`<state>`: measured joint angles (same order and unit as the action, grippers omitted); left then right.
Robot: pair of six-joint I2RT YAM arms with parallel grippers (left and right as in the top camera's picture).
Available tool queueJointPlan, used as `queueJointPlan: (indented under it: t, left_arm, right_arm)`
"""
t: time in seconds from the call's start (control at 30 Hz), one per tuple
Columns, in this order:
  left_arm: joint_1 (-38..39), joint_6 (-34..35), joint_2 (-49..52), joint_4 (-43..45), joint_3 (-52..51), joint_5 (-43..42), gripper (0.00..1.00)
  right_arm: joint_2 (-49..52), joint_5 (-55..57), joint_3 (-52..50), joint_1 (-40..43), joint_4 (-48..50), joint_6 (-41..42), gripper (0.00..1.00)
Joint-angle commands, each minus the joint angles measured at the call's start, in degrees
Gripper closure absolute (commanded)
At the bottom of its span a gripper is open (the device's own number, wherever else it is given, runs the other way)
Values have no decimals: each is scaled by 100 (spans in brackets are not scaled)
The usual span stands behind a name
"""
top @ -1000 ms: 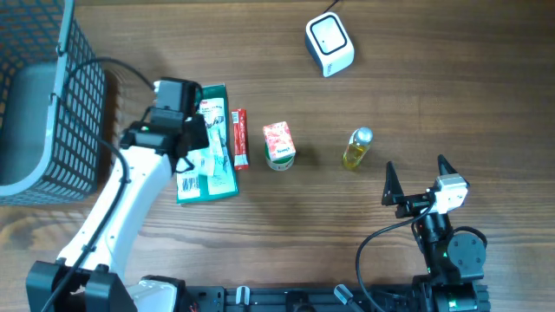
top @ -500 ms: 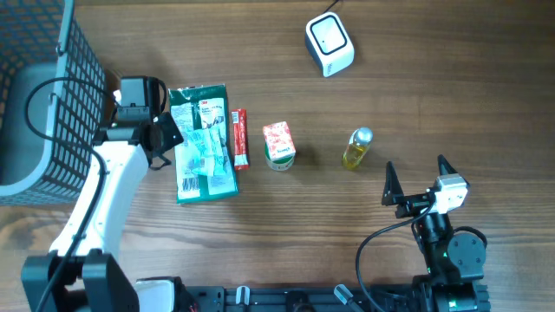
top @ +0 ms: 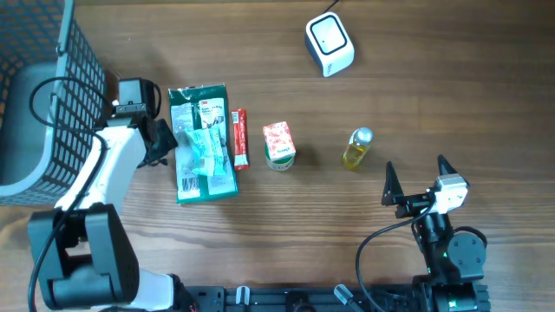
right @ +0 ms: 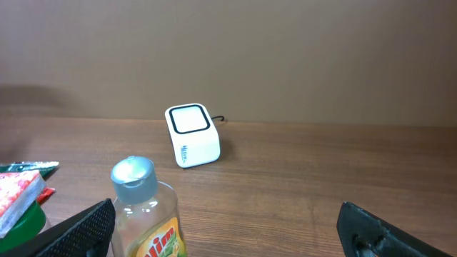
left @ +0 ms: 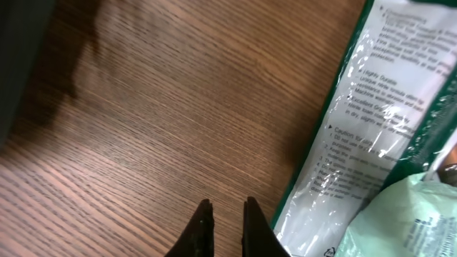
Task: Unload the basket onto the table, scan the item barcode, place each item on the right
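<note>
Two changes: left fingers (top: 162, 139) have come down from above the pack (top: 201, 143) and pinched shut on nothing, beside its left edge on the table (top: 286, 234). Missed grab, I judge; scanner (top: 329, 43) well apart, nothing scanned yet. Right fingers (top: 414, 169) idle, spread wide.

You are looking at a brown wooden tabletop (top: 295, 234), its grain running left to right. A plain brownish wall (right: 300, 50) is rising behind its far edge. A blue-grey plastic basket (top: 82, 113) is sitting at its far left corner.
</note>
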<state>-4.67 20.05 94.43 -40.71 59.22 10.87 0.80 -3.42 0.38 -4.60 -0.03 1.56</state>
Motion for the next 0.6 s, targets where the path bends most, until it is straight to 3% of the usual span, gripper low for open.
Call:
queueJointPlan:
  t: [0.0,0.4,0.57]
  left_arm:
    - [-39,-9,271,68,-39,94,92]
    - [-37,-7,588,501,-289,109,84]
    - [-33,-7,588,529,-297,98,88]
  right_arm:
    - [0,-50,-9,17,13,-48,0]
    - [0,-50,-9,17,13,-46,0]
    - [0,-50,-9,17,13,-48,0]
